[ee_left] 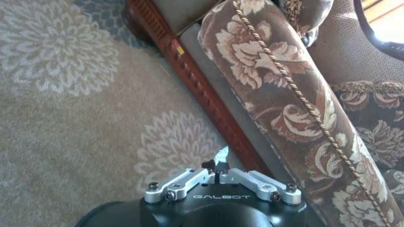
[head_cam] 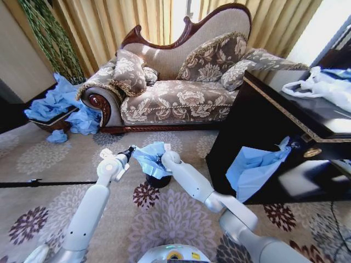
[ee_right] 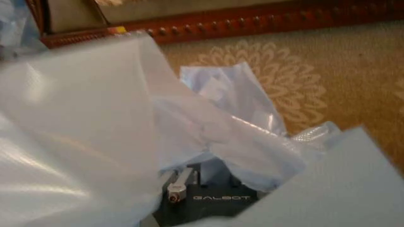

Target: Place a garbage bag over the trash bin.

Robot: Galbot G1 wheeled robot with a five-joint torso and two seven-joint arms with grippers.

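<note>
We see left gripper [head_cam: 130,150] at bin's left side, fingers closed on sliver of garbage bag [head_cam: 151,158]. Bag drapes over trash bin [head_cam: 158,180] on carpet. Right gripper [head_cam: 165,149] at right side (fingers buried in plastic, cannot tell).

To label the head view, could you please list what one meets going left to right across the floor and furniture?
Heap of blue bags → left gripper → garbage bag over the trash bin → dark cabinet → white plastic bag.

Home sitting room: ornate floral sofa [head_cam: 175,82] (carved wood), patterned carpet [head_cam: 49,181].
</note>
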